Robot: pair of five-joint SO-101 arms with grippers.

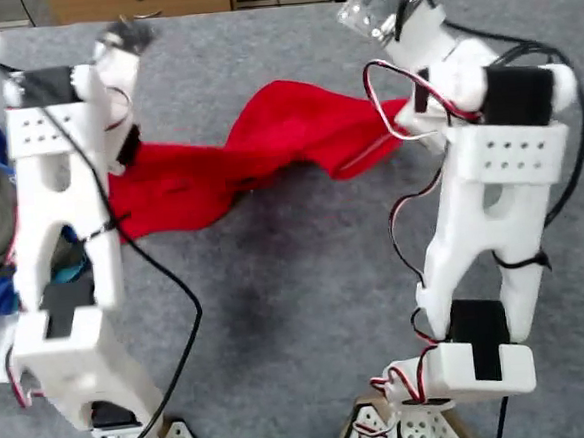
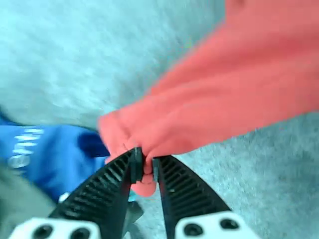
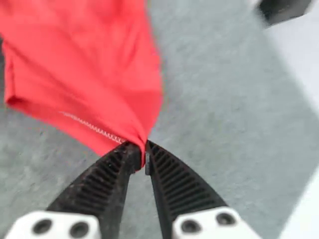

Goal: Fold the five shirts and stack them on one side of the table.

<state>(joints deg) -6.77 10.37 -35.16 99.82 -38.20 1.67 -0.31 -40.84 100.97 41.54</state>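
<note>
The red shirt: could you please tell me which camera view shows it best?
The high view: the red shirt shows there at its whole twisted length. The left wrist view gives a bunched end pinched in the left claw; the right wrist view, a hemmed corner pinched in the right claw.

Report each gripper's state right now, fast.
Left gripper: closed, pinching one end of the red shirt.
Right gripper: closed, pinching the red shirt's other end.
</note>
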